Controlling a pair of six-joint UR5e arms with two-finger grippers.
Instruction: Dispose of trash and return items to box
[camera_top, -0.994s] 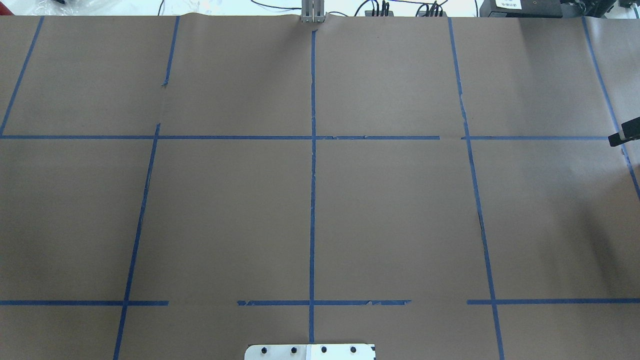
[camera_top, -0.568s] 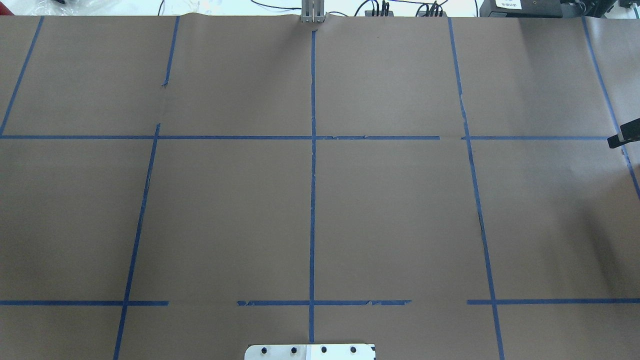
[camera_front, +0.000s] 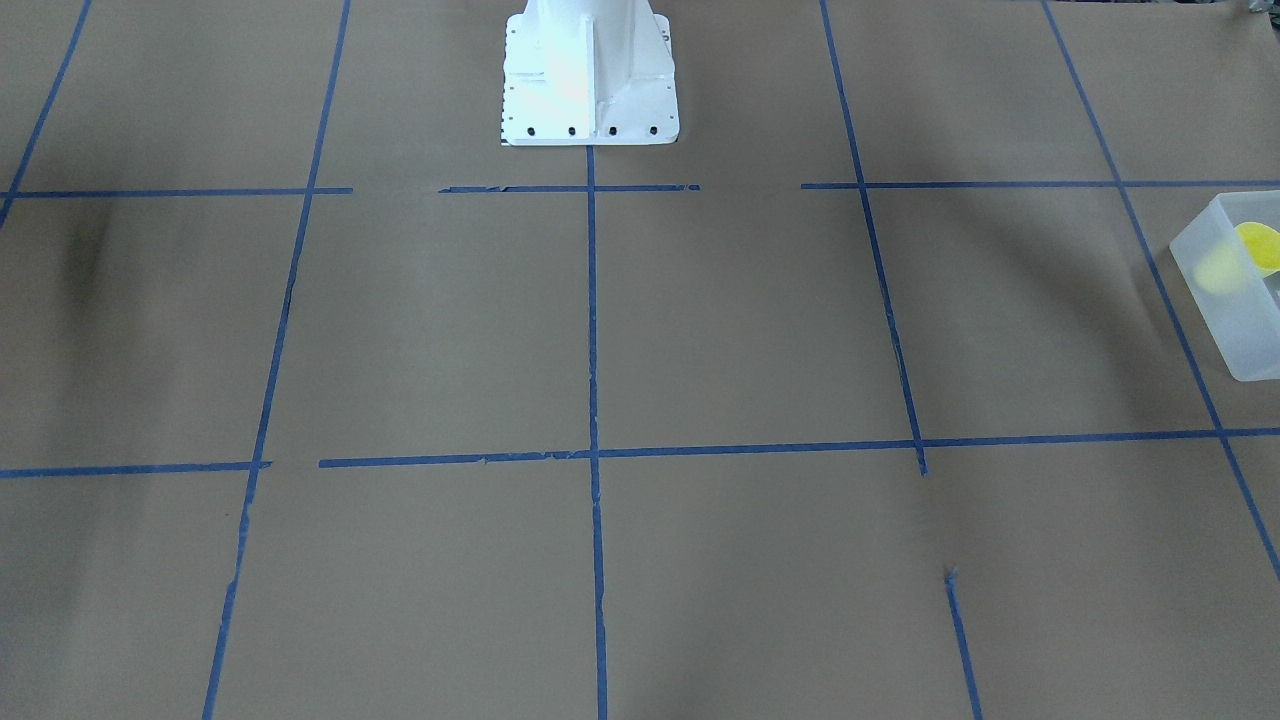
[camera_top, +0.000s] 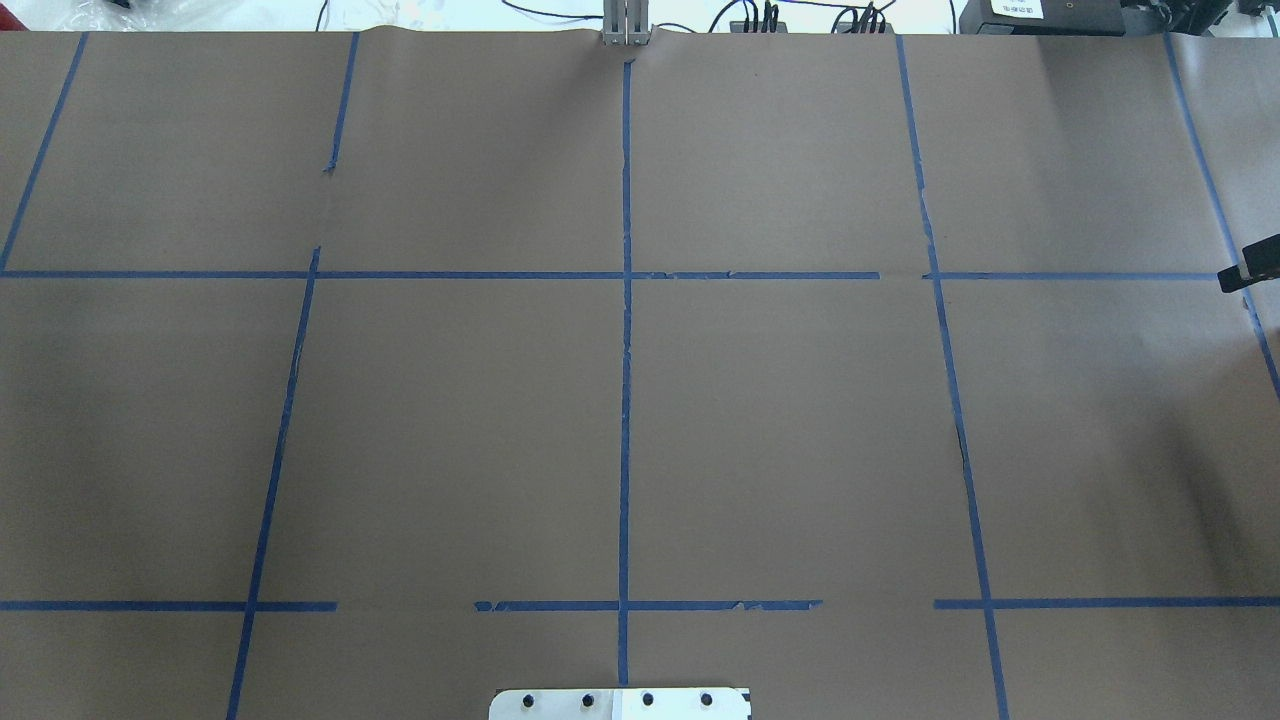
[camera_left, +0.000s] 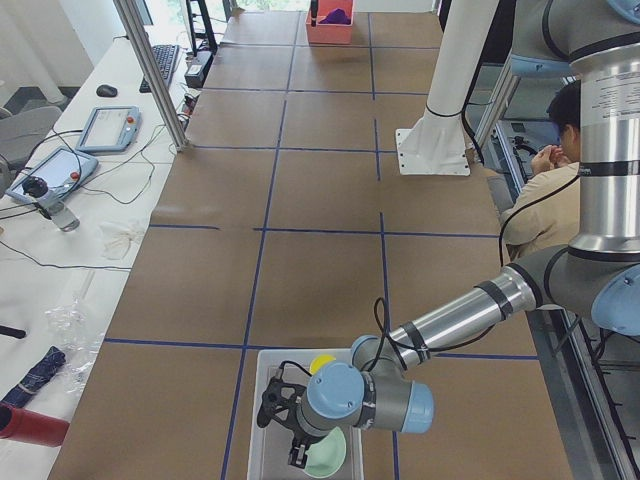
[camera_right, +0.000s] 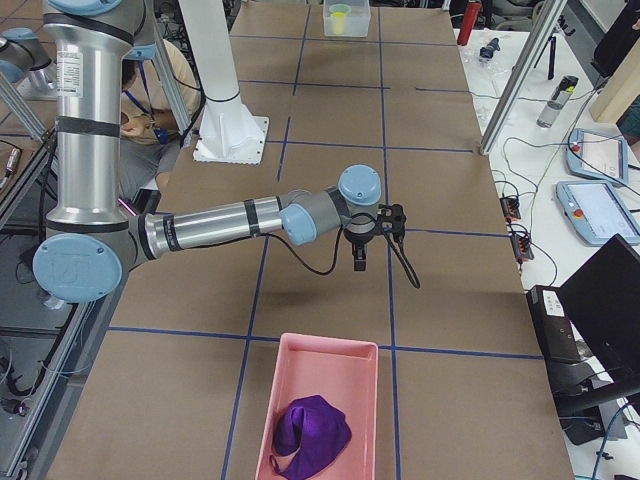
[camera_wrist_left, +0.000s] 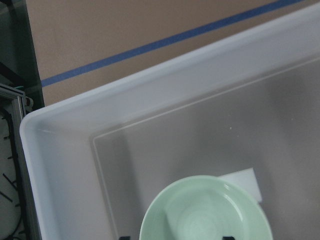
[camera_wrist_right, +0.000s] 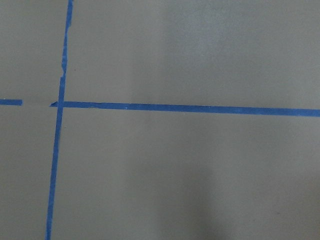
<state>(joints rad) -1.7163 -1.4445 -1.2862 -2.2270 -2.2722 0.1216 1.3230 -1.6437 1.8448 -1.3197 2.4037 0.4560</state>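
The translucent white box (camera_left: 262, 430) stands at the table's end on my left; it also shows in the front view (camera_front: 1225, 300) and, far off, in the right side view (camera_right: 346, 20). The yellow cup (camera_left: 321, 363) and the mint-green bowl (camera_wrist_left: 205, 215) lie inside it. My left gripper (camera_left: 298, 452) hangs above the box, well over the bowl. Its dark fingertips (camera_wrist_left: 124, 238) show wide apart at the wrist view's bottom edge, so it reads as open. My right gripper (camera_right: 362, 262) hovers over bare table; I cannot tell if it is open or shut.
A pink tray (camera_right: 300, 355) with a purple cloth (camera_right: 312, 432) stands at the table's end on my right. The white pedestal (camera_front: 590, 70) is at the near middle edge. Blue tape lines grid the brown paper. A seated person (camera_left: 555, 180) is behind the robot.
The bit of my right gripper at the overhead view's right edge has shifted only slightly. Nothing else in that view has changed.
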